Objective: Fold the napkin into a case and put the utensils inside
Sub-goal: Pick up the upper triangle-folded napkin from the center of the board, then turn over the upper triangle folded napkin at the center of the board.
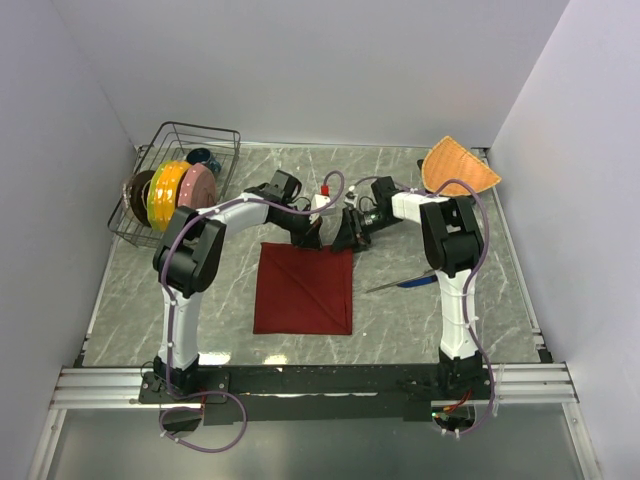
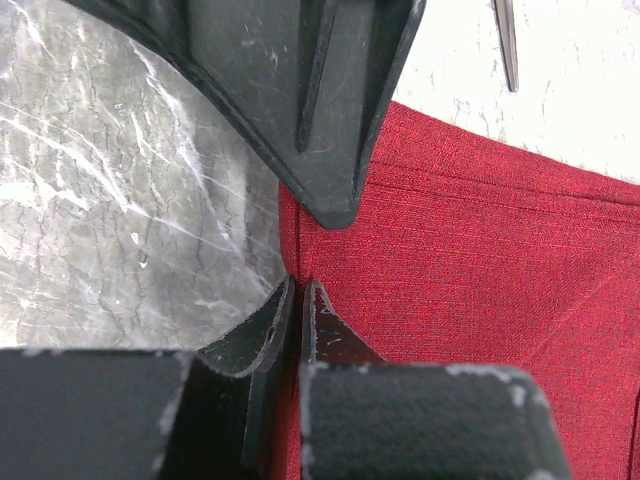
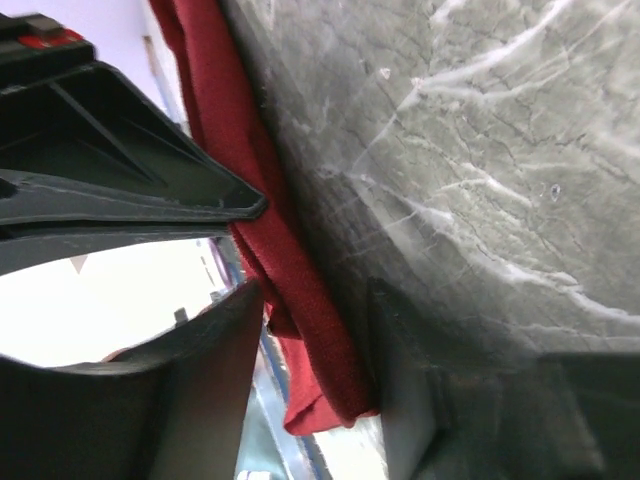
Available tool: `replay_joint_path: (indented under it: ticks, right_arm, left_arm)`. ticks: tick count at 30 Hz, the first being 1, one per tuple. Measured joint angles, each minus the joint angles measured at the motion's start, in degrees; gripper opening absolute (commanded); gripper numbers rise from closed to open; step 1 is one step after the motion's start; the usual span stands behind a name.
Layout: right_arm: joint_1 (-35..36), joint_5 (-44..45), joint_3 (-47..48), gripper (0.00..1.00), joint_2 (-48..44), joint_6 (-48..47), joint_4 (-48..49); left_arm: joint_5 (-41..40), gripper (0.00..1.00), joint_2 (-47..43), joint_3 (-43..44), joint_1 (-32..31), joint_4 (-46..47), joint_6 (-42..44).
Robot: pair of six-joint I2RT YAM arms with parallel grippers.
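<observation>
Top view, napkin: I see the napkin [image 1: 303, 290] flat at the centre of the bench [image 1: 200, 300], a near-square with one diagonal crease.
Top view, pincers: the left pincer [image 1: 308, 232] and right pincer [image 1: 350, 236] sit close together at the napkin's 12 o'clock edge.
Top view, utensils: the fork [image 1: 385, 288] and knife [image 1: 420, 281] lie together on bare bench just beside the napkin, at its 3 o'clock.
Top view, containers: the wire basket [image 1: 215, 130] at 10 o'clock holds plates [image 1: 170, 190] standing on edge and a dark bowl [image 1: 203, 157]. An orange mat [image 1: 458, 168] lies at 1 o'clock.
Left wrist, pincer: the tips are closed, with the napkin's edge pinched between them. I read it as gripping.
Right wrist, pincer: the fingers are spread, with the cloth's edge running past the tips. I read this one as released.
Progress: I judge that some folding has been done but no case is formed. Finishing the folds and putting both utensils inside are left.
</observation>
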Motion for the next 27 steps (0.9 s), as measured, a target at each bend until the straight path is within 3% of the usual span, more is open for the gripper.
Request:
replay_joint_path:
  ticks: [3,5,6,7,9,12,20,27]
  right_arm:
    - [0.6,1.4,0.0,0.26,0.0,-1.5,-0.9]
    - [1.0,2.0,0.0,0.09,0.0,-2.2,-0.9]
    - [1.2,2.4,0.1,0.02,0.0,-2.4,-0.9]
    - [1.5,2.8,0.1,0.0,0.0,-2.9,-0.9]
    - [1.9,3.8,0.3,0.0,0.0,-3.7,-1.4]
    - [2.8,5.4,0.5,0.0,-0.6,-5.7,-2.3]
    - [6.5,8.2,0.3,0.0,-8.4,-12.6,-3.1]
    - [8.6,8.8,0.2,0.0,-12.1,-18.0,-3.6]
  left_arm:
    - [0.0,0.1,0.0,0.0,0.0,-0.1,0.0]
    - [0.0,0.23,0.0,0.0,0.0,-0.4,0.1]
    - [-0.1,0.35,0.0,0.0,0.0,-0.5,0.1]
    - [-0.2,0.42,0.0,0.0,0.2,-0.6,0.1]
    - [-0.1,0.57,0.0,0.1,0.6,-2.1,0.7]
    - [-0.2,0.68,0.0,1.6,3.1,-7.7,3.7]
    - [-0.4,0.76,4.4,14.2,14.9,-26.2,15.9]
    - [-0.3,0.76,7.9,14.7,16.1,-33.8,21.0]
